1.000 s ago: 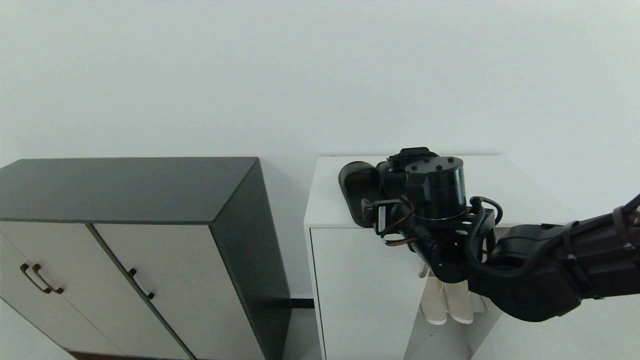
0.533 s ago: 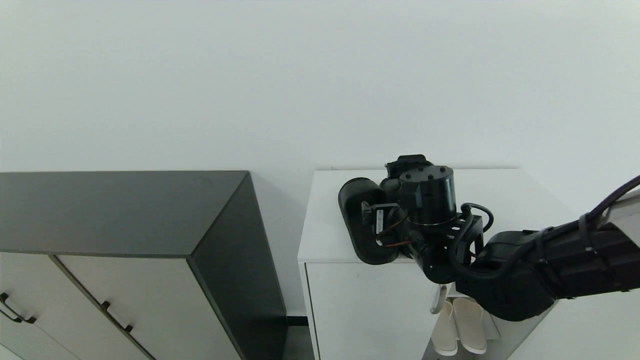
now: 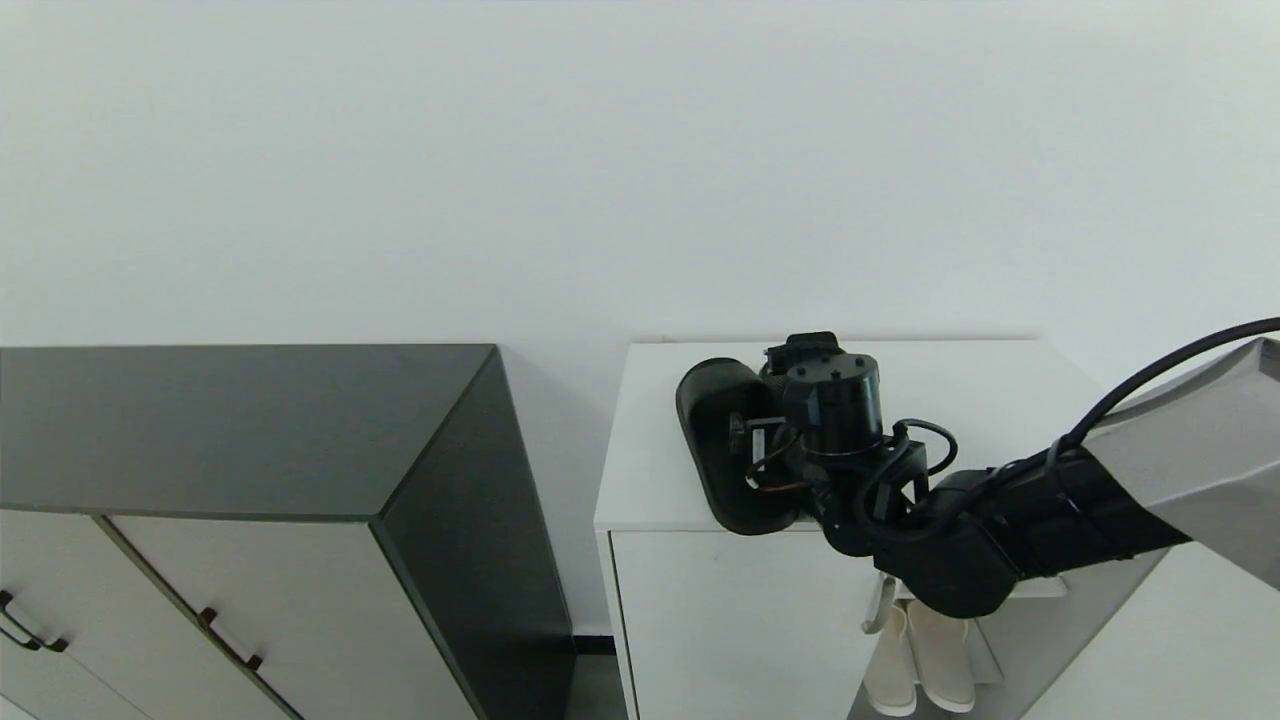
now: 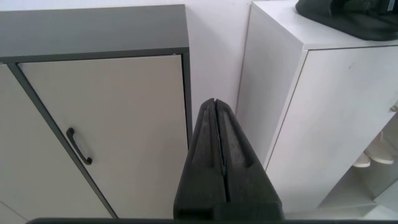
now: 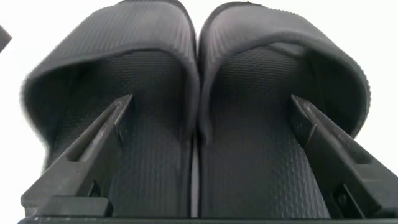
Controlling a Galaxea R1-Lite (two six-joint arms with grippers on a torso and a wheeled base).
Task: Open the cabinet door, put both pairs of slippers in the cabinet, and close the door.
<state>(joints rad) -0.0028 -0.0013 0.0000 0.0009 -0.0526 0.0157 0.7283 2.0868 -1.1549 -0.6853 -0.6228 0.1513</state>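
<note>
A pair of black slippers [image 3: 715, 440] lies side by side on top of the white cabinet [image 3: 980, 390], near its left front edge. My right gripper [image 5: 205, 162] is open at the pair. One finger [image 5: 93, 155] lies in the left slipper's footbed and the other finger [image 5: 329, 155] in the right one's, with their touching inner sides between them. A pair of white slippers [image 3: 920, 660] stands inside the white cabinet, on its open right side. My left gripper [image 4: 215, 118] is shut and holds nothing, low in front of the gap between the two cabinets.
A dark grey cabinet [image 3: 230, 420] with light doors and dark handles [image 3: 225, 640] stands left of the white one, a narrow gap between them. A plain white wall runs behind both. The right half of the white cabinet's top is bare.
I rolled forward a little early on. My right arm has pushed forward over the cabinet top, bringing its open gripper onto the black slippers.
</note>
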